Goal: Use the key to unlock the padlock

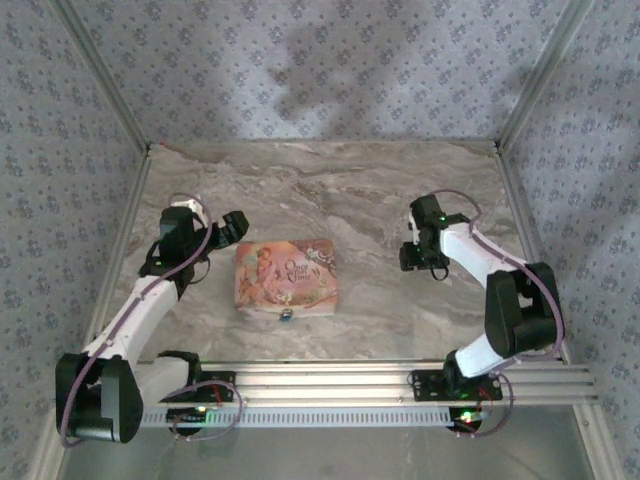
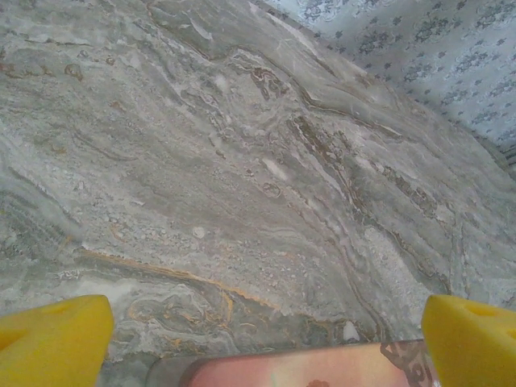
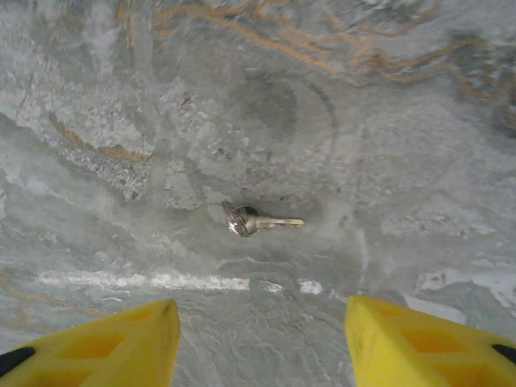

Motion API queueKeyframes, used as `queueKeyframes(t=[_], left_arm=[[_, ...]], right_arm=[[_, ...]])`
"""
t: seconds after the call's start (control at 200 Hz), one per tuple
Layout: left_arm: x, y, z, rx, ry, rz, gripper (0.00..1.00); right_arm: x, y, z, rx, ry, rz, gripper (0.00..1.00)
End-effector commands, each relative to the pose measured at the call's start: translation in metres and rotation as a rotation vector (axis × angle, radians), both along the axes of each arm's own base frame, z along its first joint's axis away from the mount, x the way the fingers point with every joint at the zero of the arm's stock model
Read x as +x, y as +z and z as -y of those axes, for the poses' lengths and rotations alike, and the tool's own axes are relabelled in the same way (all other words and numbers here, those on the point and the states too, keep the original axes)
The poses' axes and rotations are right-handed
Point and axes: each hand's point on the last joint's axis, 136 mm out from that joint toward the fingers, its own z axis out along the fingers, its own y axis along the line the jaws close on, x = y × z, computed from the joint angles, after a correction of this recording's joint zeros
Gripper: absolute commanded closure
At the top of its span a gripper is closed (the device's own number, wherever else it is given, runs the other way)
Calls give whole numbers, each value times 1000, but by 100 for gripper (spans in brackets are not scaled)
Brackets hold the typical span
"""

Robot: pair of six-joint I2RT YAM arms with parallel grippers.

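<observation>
While the right gripper point(image 3: 262, 310) hangs low over the table point(image 3: 403, 121), its yellow fingers point(image 3: 121, 347) stand apart with nothing clamped between them. Just beyond their tips the key point(image 3: 260, 221) lies flat on the marbled surface. It is about in line with the gap and touches neither finger. In the wrist view its rounded head is to the left and its blade points right. A pale streak crosses the table between key and fingertips. From above, this gripper sits right of the box point(image 1: 287, 278), well apart from it.

The padlock point(image 1: 286, 315) is at the middle of the box's near edge, a tiny dark spot with a glint, against the box's front side. How it is fastened there cannot be told. The box lies flat near the table's middle, its pink picture lid up.

The left gripper point(image 2: 266, 322) is spread wide and holds nothing, its fingers at the two bottom corners of its wrist view. The box's pink edge shows low between them; they do not touch it. From above, this gripper is at the box's far left corner. Patterned walls point(image 1: 330, 60) enclose the table, and a metal rail point(image 1: 400, 378) runs along its near edge.
</observation>
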Motion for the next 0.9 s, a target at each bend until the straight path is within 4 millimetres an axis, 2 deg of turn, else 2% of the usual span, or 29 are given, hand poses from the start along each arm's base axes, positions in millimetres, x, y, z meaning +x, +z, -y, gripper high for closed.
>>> queueKeyframes(t=[0.0,0.46,0.894], left_arm=[[4,12,5,-15,-12,14,2],[3,12,4,-6,-9,12,2],[2,11,3,0,-7,9,2]], right_arm=[[0,-2,-1,-65,48,-43,44],[13,-19,-6,-117,70,-78,64],[12,-33,-10,-139,87,-106,80]])
